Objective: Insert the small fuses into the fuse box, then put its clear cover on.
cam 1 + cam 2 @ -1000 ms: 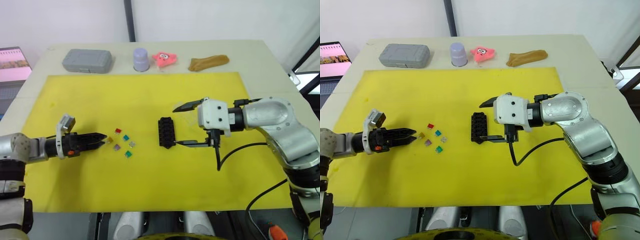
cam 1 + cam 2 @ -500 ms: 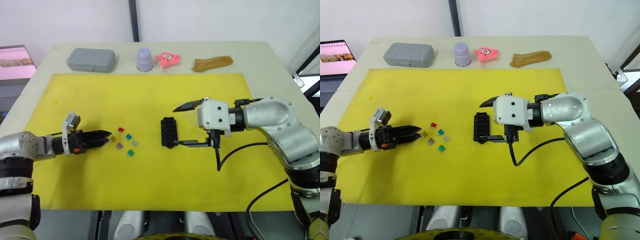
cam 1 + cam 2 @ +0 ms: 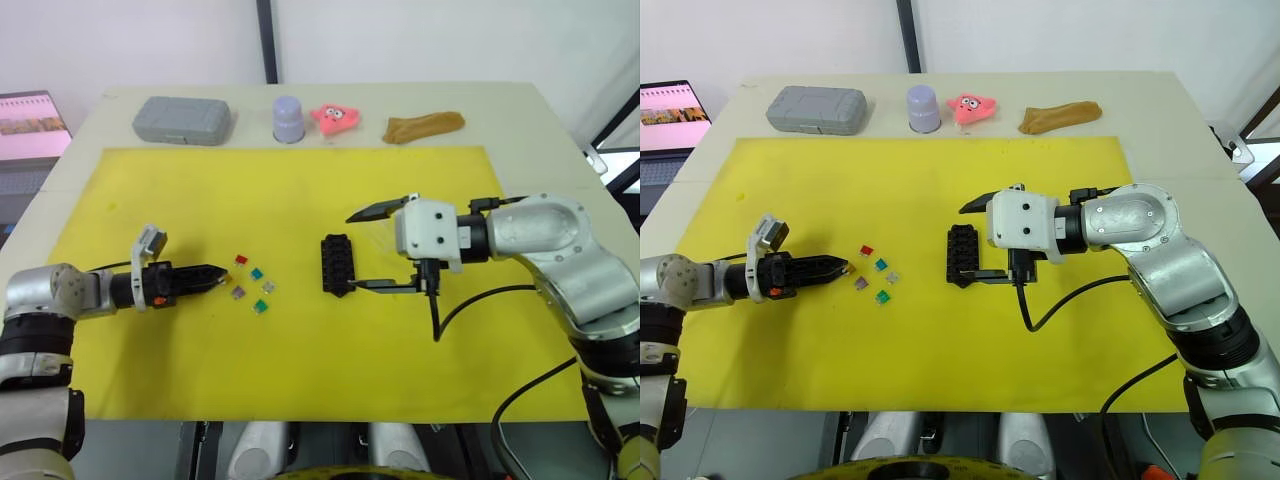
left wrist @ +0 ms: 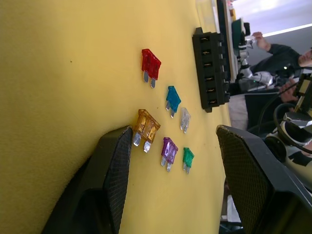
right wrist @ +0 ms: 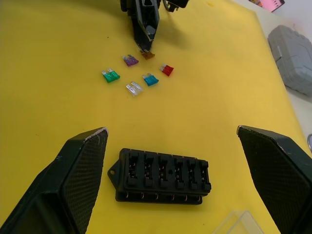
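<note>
**Fuses loose on the mat, box uncovered**

Fuses (image 4: 165,122) lay in a loose cluster on the yellow mat (image 3: 300,190), at about 9 o'clock from the fuse box (image 3: 336,265) and apart from it. Six showed: a red one (image 4: 150,64), a teal one (image 4: 172,99), a clear grey one (image 4: 185,118), a tan one (image 4: 146,127), a purple one (image 4: 169,150) and a green one (image 4: 187,158). The fuse box sat near the mat's middle, its slots facing up and unfilled. The clear cover (image 5: 239,223) lay just beside the box, on the side away from the fuses.

The left claw (image 3: 208,276) lay low over the mat at 9 o'clock from the cluster, fingers parted, its tips right at the tan fuse. The right claw (image 3: 367,250) hovered spread wide at 3 o'clock from the box, gripping nothing.

Along the surface (image 3: 500,105) at 12 o'clock, beyond the mat, stood a grey case (image 3: 182,120), a lilac cup (image 3: 288,118), a pink toy (image 3: 334,117) and a brown lump (image 3: 423,126).
</note>
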You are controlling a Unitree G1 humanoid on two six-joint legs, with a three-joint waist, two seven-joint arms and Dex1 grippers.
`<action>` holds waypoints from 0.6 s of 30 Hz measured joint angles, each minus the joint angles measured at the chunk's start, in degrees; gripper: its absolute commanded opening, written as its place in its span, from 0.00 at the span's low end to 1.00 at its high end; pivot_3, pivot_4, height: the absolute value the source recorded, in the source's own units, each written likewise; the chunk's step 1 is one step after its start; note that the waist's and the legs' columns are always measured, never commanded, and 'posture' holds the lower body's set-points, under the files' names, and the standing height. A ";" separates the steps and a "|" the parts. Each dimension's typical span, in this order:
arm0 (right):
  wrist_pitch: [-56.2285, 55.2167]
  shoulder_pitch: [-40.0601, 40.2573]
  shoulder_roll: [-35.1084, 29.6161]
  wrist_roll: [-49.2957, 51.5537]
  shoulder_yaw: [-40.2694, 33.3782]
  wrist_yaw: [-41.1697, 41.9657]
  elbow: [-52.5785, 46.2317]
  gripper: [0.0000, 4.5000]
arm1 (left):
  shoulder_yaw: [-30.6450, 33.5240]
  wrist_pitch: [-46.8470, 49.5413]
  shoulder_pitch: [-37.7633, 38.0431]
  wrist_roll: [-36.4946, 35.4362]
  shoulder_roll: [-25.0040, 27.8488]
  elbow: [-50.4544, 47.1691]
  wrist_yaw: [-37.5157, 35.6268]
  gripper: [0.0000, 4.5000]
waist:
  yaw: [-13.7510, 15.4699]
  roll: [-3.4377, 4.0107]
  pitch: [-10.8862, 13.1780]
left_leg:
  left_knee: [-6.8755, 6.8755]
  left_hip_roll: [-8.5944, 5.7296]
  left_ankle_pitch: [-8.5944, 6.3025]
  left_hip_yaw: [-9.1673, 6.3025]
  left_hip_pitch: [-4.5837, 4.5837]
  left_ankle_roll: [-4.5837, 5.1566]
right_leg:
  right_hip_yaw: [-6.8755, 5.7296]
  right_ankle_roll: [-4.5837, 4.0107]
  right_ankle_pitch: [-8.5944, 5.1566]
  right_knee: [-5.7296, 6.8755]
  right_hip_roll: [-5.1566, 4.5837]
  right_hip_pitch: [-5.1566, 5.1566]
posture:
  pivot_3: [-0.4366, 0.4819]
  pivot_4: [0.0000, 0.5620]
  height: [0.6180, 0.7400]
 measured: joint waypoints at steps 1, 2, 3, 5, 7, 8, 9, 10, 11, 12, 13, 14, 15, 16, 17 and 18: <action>0.01 0.00 0.00 0.00 0.00 0.00 0.00 1.00 | -0.02 -0.17 0.01 0.27 -0.08 0.00 0.10 0.53 | 0.00 0.00 0.00 | 0.00 0.00 0.00 0.00 0.00 0.00 | 0.00 0.00 0.00 0.00 0.00 0.00 | 0.48 0.27 0.92; 0.02 0.00 0.00 0.00 0.00 0.00 0.00 1.00 | -0.03 -0.26 0.02 0.52 -0.17 0.01 0.20 0.53 | -0.03 0.00 0.00 | 0.00 0.00 0.00 0.00 0.00 0.00 | 0.00 0.00 0.00 0.00 0.00 0.00 | 0.48 0.27 0.92; 0.06 0.00 0.00 0.00 0.00 0.00 0.00 1.00 | -0.02 -0.42 0.07 0.80 -0.27 0.00 0.27 0.53 | -0.07 0.00 0.00 | 0.00 0.00 0.00 0.00 0.00 0.00 | 0.00 0.00 0.00 0.00 0.00 0.00 | 0.48 0.27 0.92; 0.19 0.00 0.00 0.01 0.00 0.00 0.00 1.00 | -0.01 -0.65 0.12 0.91 -0.36 -0.02 0.20 0.53 | -0.03 0.00 0.00 | 0.00 0.00 0.00 0.00 0.00 0.00 | 0.00 0.00 0.00 0.00 0.00 0.00 | 0.48 0.27 0.92; 0.30 0.00 0.00 0.01 0.00 0.00 -0.01 1.00 | 0.00 -1.29 0.23 1.12 -0.56 0.05 0.14 0.53 | 0.00 0.00 0.00 | 0.00 0.00 0.00 -0.01 0.00 0.00 | 0.00 0.00 0.00 0.00 0.00 0.00 | 0.48 0.27 0.92; 0.39 0.00 0.00 0.01 0.00 0.00 -0.02 1.00 | 0.00 -1.47 0.28 1.20 -0.62 0.11 0.07 0.53 | 0.00 0.00 0.00 | 0.00 0.00 0.00 -0.01 0.00 0.00 | 0.00 0.00 0.00 0.00 0.00 0.01 | 0.48 0.27 0.92; 0.44 0.00 0.00 0.01 0.00 0.00 -0.02 1.00 | 0.00 -1.53 0.28 1.23 -0.63 0.12 0.04 0.53 | 0.00 0.00 0.00 | 0.00 0.00 0.00 -0.01 0.00 0.00 | 0.00 0.00 0.00 0.00 0.00 0.01 | 0.48 0.27 0.92; 0.51 0.00 0.00 0.01 0.00 0.00 -0.02 1.00 | 0.00 -1.57 0.28 1.26 -0.65 0.13 0.02 0.53 | 0.01 0.00 0.00 | 0.00 0.00 0.00 -0.01 0.00 0.00 | 0.00 0.00 0.00 0.00 0.00 0.01 | 0.48 0.27 0.92; 0.56 0.00 0.00 0.01 0.00 0.00 -0.03 1.00 | 0.00 -1.59 0.28 1.28 -0.66 0.15 0.01 0.53 | 0.01 0.00 0.00 | 0.00 0.00 0.00 -0.01 0.00 0.00 | 0.00 0.00 0.00 0.00 0.00 0.01 | 0.48 0.27 0.92; 0.63 0.00 0.00 0.01 0.00 0.00 -0.06 1.00 | 0.00 -1.63 0.28 1.32 -0.68 0.15 0.01 0.47 | 0.00 0.00 0.00 | 0.00 0.00 0.00 -0.01 0.00 0.00 | 0.00 0.00 0.00 0.00 0.00 0.01 | 0.48 0.27 0.92; 0.66 0.00 0.00 0.01 0.00 0.00 -0.12 1.00 | 0.00 -1.69 0.28 1.37 -0.69 0.15 0.04 0.41 | 0.00 0.00 0.00 | 0.00 0.00 0.00 -0.01 0.00 0.00 | 0.00 0.00 0.00 0.00 0.00 0.01 | 0.48 0.27 0.92; 0.74 0.00 -0.01 0.01 0.00 0.00 -0.36 1.00 | 0.00 -1.79 0.30 1.55 -0.76 0.18 0.21 0.41 | 0.00 0.00 0.00 | 0.00 0.00 0.00 -0.01 0.00 0.00 | 0.00 0.00 0.00 0.00 0.00 0.01 | 0.48 0.27 0.92; 0.84 0.00 -0.01 0.01 0.00 0.00 -0.65 1.00 | 0.00 -1.87 0.29 1.94 -0.97 0.19 0.42 0.41 | -0.02 0.00 0.00 | 0.00 0.00 0.00 -0.01 0.00 0.00 | 0.00 0.00 0.00 0.00 -0.01 0.01 | 0.48 0.27 0.92; 0.92 0.00 -0.01 0.02 0.00 0.00 -0.89 1.00 | 0.01 -1.92 0.29 2.12 -1.17 0.20 0.57 0.41 | -0.02 0.00 0.00 | 0.00 0.00 0.00 -0.01 0.00 0.00 | 0.00 0.00 0.00 0.00 0.00 0.00 | 0.48 0.27 0.92; 0.97 0.00 0.00 0.03 0.00 -0.01 -0.96 1.00 | 0.04 -2.00 0.29 2.13 -1.24 0.19 0.58 0.41 | 0.00 0.00 0.00 | 0.00 0.00 0.00 -0.01 0.01 0.00 | 0.00 0.00 0.00 0.00 0.00 0.01 | 0.48 0.27 0.92; 1.00 0.00 0.00 0.03 0.00 -0.02 -0.96 1.00 | 0.07 -2.09 0.29 2.13 -1.29 0.18 0.57 0.41 | 0.01 0.01 -0.01 | 0.00 0.00 0.00 -0.01 0.01 0.00 | 0.00 0.00 0.00 0.00 0.00 0.02 | 0.48 0.27 0.92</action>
